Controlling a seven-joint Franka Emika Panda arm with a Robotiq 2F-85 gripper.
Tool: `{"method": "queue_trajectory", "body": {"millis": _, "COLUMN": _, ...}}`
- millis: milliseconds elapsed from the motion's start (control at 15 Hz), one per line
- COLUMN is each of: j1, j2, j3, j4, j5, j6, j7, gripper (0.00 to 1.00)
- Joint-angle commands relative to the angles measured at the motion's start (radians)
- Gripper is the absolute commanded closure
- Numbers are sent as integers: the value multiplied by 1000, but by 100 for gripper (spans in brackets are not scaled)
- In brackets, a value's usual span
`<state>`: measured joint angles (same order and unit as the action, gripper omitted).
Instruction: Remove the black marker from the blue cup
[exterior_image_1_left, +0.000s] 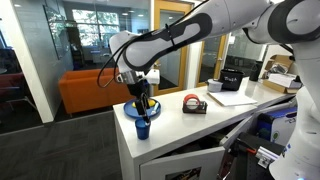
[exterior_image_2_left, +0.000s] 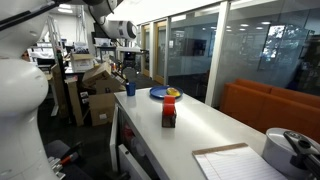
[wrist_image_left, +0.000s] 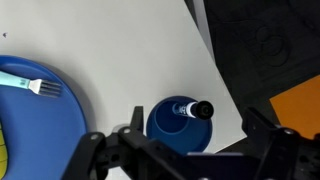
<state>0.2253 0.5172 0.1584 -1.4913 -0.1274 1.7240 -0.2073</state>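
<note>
The small dark blue cup (wrist_image_left: 168, 128) stands on the white table near its end, also seen in both exterior views (exterior_image_1_left: 142, 128) (exterior_image_2_left: 130, 89). The black marker (wrist_image_left: 194, 110) stands in it, leaning on the rim, with its black end toward the camera. My gripper (wrist_image_left: 180, 142) is open and empty directly above the cup. One finger shows on each side of the cup in the wrist view. In both exterior views the gripper (exterior_image_1_left: 143, 101) (exterior_image_2_left: 128, 73) hangs just above the cup.
A wide blue dish (wrist_image_left: 45, 125) with a light fork (wrist_image_left: 32, 85) and a yellow thing lies beside the cup (exterior_image_1_left: 131, 111) (exterior_image_2_left: 158, 94). A black-and-red tape dispenser (exterior_image_1_left: 194, 104) (exterior_image_2_left: 169, 112) stands further along. The table edge (wrist_image_left: 215, 70) runs close to the cup.
</note>
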Motion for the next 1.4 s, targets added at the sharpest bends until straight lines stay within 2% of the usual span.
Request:
{"method": "queue_trajectory", "body": {"millis": 0, "j1": 0, "j2": 26, "j3": 5, "j4": 35, "j5": 10, "j6": -6, "j7": 12, "gripper": 0}}
{"method": "queue_trajectory", "body": {"millis": 1133, "j1": 11, "j2": 70, "j3": 0, "j4": 46, "j5": -4, "j6": -10, "j7": 15, "gripper": 0}}
{"method": "queue_trajectory", "body": {"millis": 1200, "j1": 11, "j2": 71, "j3": 0, "j4": 47, "j5": -3, "j6": -11, "j7": 16, "gripper": 25}}
{"method": "queue_trajectory", "body": {"millis": 1333, "j1": 12, "j2": 72, "j3": 0, "j4": 47, "j5": -4, "j6": -12, "j7": 16, "gripper": 33}}
